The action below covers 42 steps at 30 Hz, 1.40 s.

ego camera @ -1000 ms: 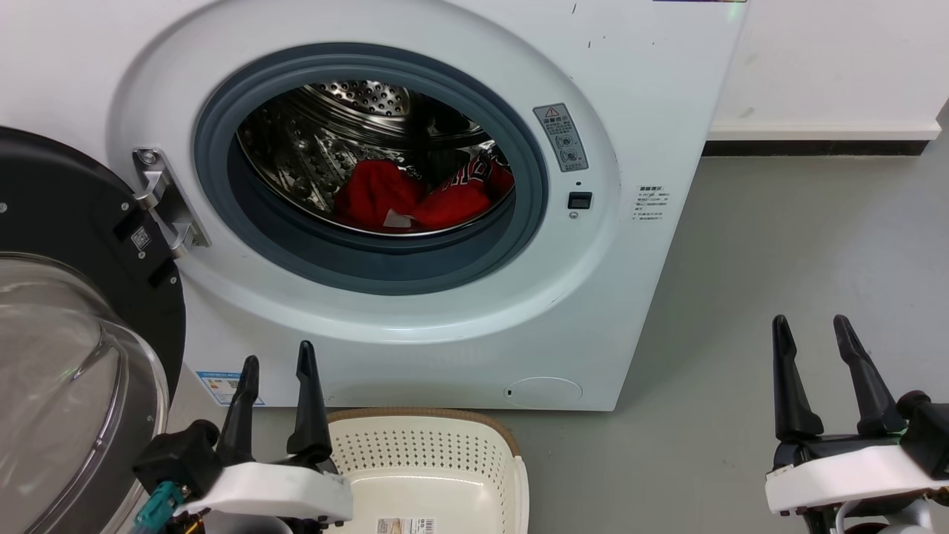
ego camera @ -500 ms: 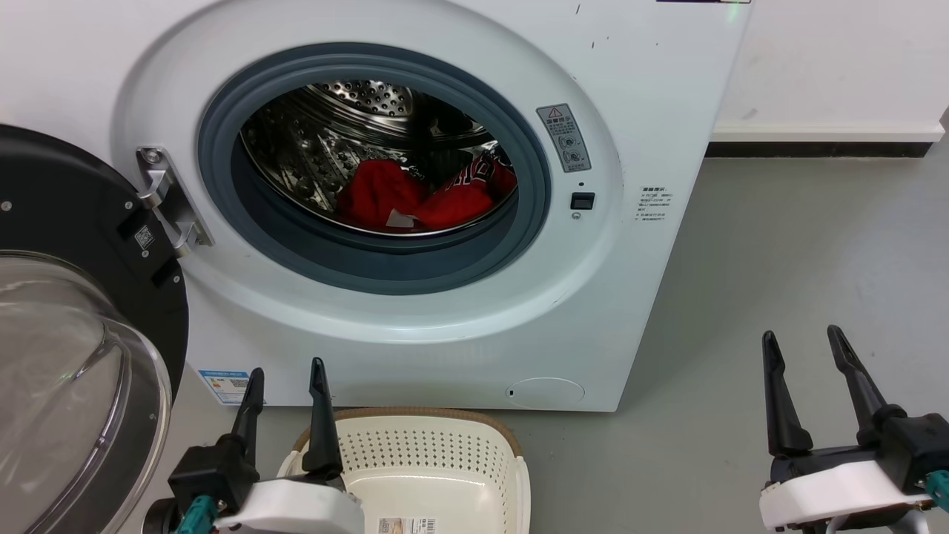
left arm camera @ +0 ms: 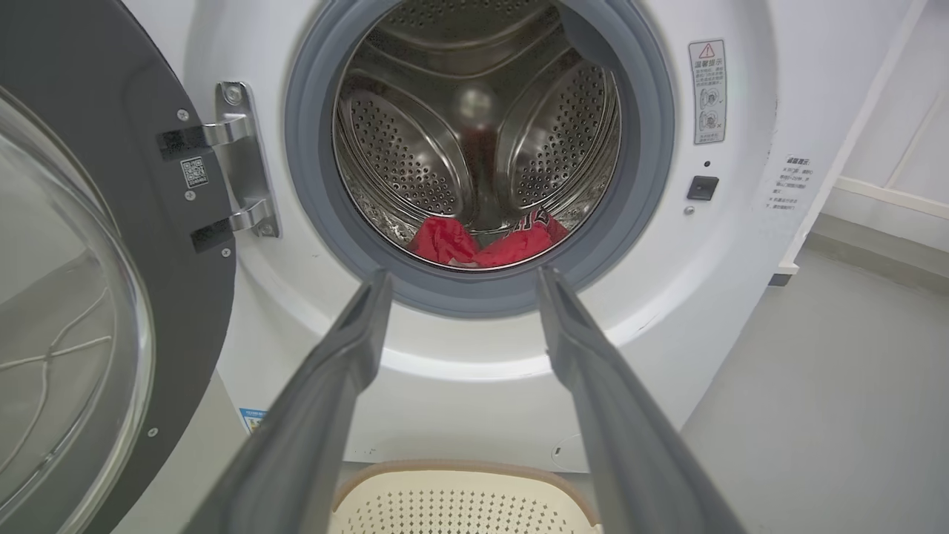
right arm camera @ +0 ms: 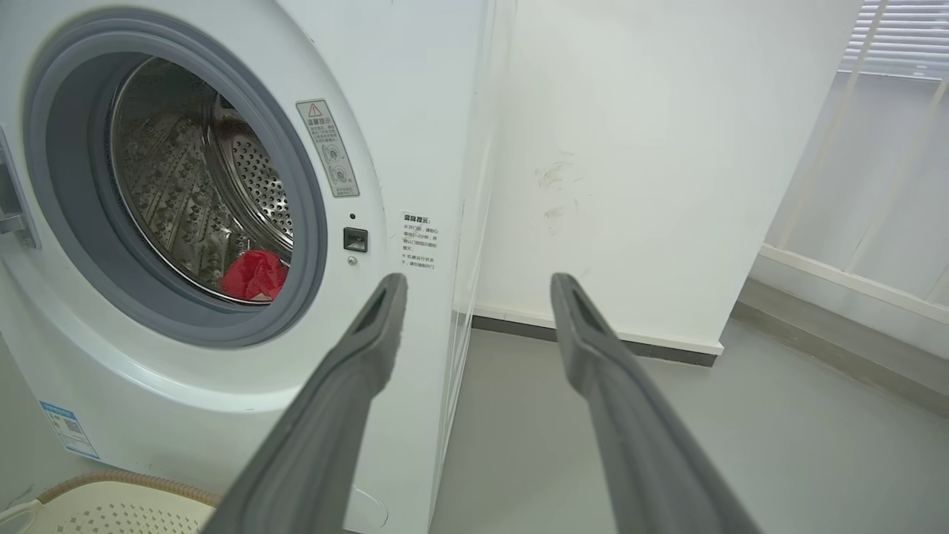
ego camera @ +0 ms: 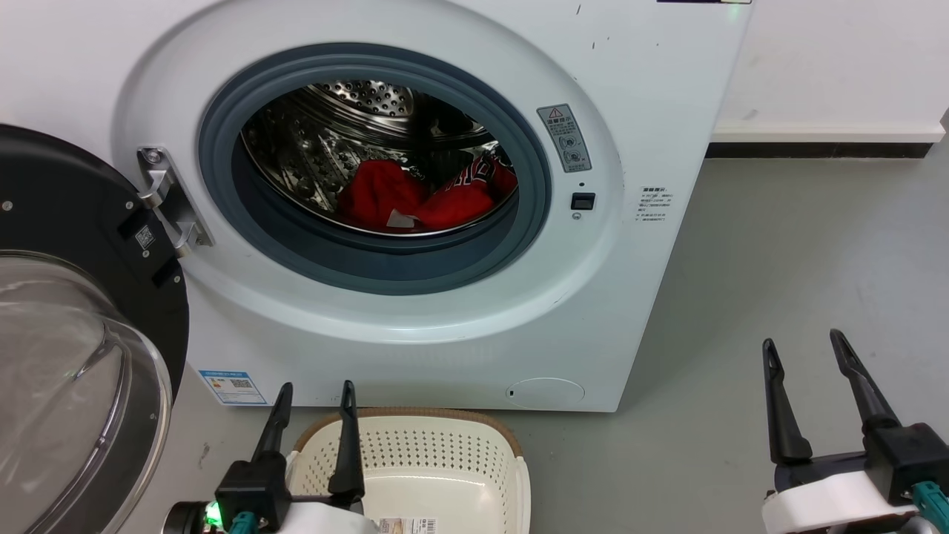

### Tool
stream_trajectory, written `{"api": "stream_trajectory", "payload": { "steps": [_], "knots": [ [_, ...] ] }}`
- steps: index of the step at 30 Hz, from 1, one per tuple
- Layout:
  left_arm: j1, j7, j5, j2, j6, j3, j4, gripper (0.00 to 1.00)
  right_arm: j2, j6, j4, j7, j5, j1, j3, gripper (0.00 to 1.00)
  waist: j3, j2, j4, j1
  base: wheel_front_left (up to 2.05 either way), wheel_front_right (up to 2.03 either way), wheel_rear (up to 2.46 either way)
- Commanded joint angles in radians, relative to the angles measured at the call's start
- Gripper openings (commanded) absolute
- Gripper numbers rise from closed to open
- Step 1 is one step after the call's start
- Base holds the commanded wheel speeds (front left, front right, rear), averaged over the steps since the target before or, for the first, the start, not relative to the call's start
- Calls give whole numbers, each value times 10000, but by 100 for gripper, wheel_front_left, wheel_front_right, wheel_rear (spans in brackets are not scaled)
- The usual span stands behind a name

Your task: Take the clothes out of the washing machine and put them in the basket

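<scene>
The clothes (ego camera: 415,200) lie deep in the drum (ego camera: 326,148) of the washing machine (ego camera: 415,341) while the left gripper (ego camera: 315,387) and right gripper (ego camera: 804,341) hang low, fingers wide and empty, so I reckon a reaching finger could catch the grey gasket (ego camera: 371,268) or drop fabric short of the basket (ego camera: 422,445).

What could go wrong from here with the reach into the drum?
1. The clothes lie low behind the grey gasket; the open left gripper may snag that lip going in.
2. The open door stands close to that arm's left; a wide swing could strike it.
3. The basket sits right by the gripper and could get nudged aside.
</scene>
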Motion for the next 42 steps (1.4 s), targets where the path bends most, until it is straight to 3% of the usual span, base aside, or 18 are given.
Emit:
{"api": "stream_trajectory", "payload": {
  "steps": [1, 7, 13, 19, 31, 35, 42],
  "knots": [
    [-3, -69, 237, 11, 68, -57, -90, 100, -56, -3, -101, -92, -217, 58, -31, 100, 1, 0, -3, 0, 0, 0, 0],
    [40, -190, 697, 28, 249, -164, -298, 100, -57, -4, -122, -194, -363, 110, -122, 100, 32, 0, -18, 0, 0, 0, 0],
    [116, -292, 1066, 3, 253, -158, -477, 100, -54, -3, 447, -316, 481, 124, -313, 100, 53, 0, -36, 0, 0, 0, 0],
    [236, -439, 1587, -75, 267, -127, -294, 100, -58, -5, 628, -462, -129, 143, -270, 100, 37, 0, -40, 0, 0, 0, 0],
    [216, -421, 1731, -31, 189, -122, -266, 100, -58, -5, 679, -448, -6, -139, -391, 100, 207, 0, -282, 0, 0, 0, 0],
    [-122, -420, 1665, 123, 74, -9, -215, 100, -55, -5, 575, -447, 73, -410, -406, 100, 792, 0, -661, 0, 0, 0, 0],
    [-1541, -420, 1550, 833, -559, 481, 263, 100, -48, -5, 419, -447, 415, -1047, -427, 100, 2531, 0, -1563, 0, 0, 0, 0]
  ]
}}
